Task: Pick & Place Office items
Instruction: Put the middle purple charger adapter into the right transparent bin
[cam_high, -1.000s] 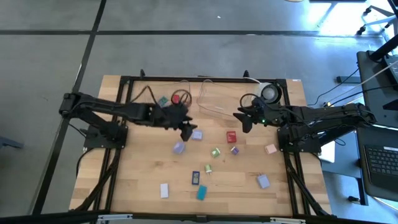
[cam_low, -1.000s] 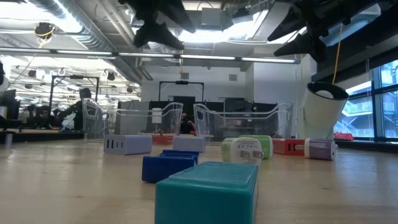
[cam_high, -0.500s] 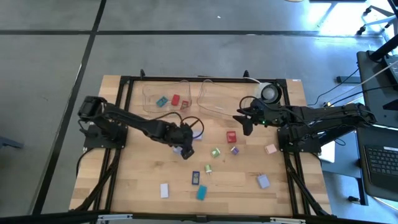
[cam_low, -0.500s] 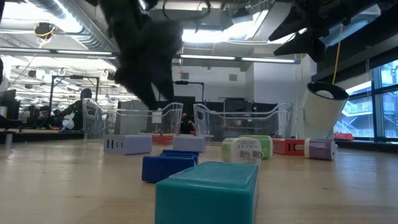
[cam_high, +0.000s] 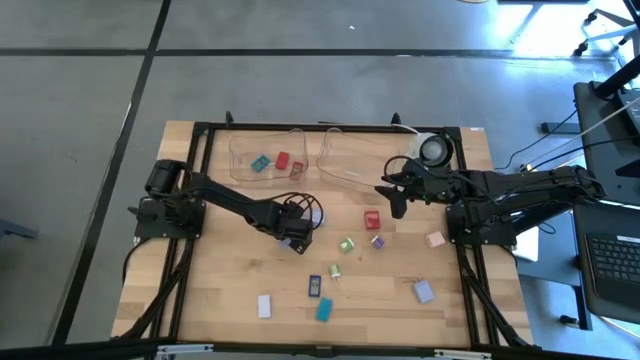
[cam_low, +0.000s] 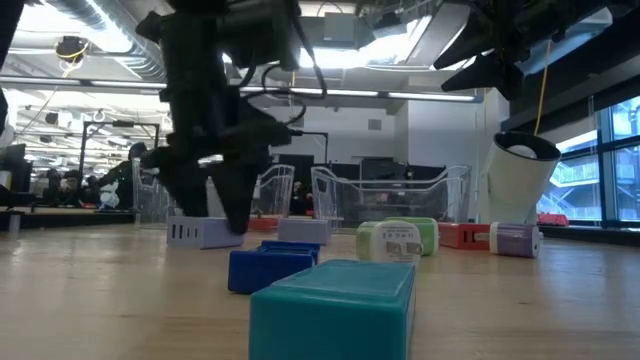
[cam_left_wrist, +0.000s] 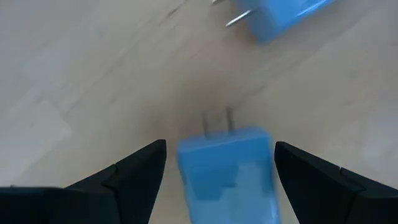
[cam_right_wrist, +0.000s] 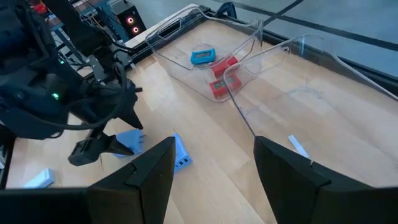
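My left gripper (cam_high: 293, 239) is open and low over the table. Its fingers stand on either side of a lilac plug-shaped piece (cam_left_wrist: 226, 170) without touching it. The piece lies flat on the wood (cam_low: 205, 232), its two prongs pointing away from the wrist. A second lilac piece (cam_high: 316, 215) lies just beyond it. My right gripper (cam_high: 393, 198) is open and hovers by the right clear tray (cam_high: 350, 160), holding nothing. Red (cam_high: 371, 219), green (cam_high: 347, 244), purple (cam_high: 377, 241), pink (cam_high: 434, 239), dark blue (cam_high: 314, 286), teal (cam_high: 324, 309) and white (cam_high: 264, 305) pieces lie scattered on the table.
The left clear tray (cam_high: 240, 158) at the far edge holds a teal piece (cam_right_wrist: 203, 56) and red pieces (cam_right_wrist: 219, 87). A white cylinder sits at the far right. Another lilac piece (cam_high: 423, 291) lies near the right front. Bare wood shows at the near left.
My left gripper has come down from high above the table to just over the wood and has moved a little toward the near edge. It now straddles the lilac piece. The pieces have not moved.
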